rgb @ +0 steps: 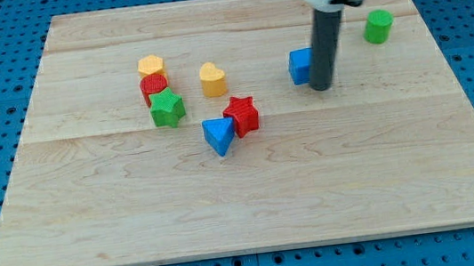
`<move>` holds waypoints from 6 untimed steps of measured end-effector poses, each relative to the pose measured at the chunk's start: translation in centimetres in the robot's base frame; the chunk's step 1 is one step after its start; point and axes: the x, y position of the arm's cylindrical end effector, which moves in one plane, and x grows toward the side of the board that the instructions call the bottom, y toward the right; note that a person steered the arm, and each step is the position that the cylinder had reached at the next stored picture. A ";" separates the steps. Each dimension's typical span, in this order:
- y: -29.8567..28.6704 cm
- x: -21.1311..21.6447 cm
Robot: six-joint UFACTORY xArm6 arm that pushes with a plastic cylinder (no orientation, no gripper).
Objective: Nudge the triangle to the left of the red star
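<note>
My tip [322,86] is a bare rod end with no fingers to open or close, so it grips nothing. It rests on the wooden board [254,203] toward the view's upper right, just beside the right side of a blue block [300,66], whose shape is partly hidden behind the rod; whether the two touch I cannot tell. A green cylinder [378,26] stands farther to the view's right, apart from the tip.

The blue triangle [218,135] lies well apart from the tip, down and to the view's left, touching the red star [241,115] on that star's lower-left side. It already sits leftward of the star, though somewhat below it. I judge the task to be at the approach step: the tip must travel round to the triangle's lower side and give a short push upward, without dragging the star.

Further left are a yellow heart [212,78], a green star [166,109], a red block [153,88] and a yellow block [151,67], clustered together.
</note>
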 end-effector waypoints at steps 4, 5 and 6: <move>-19.2 7.0; -25.4 5.3; -23.2 5.3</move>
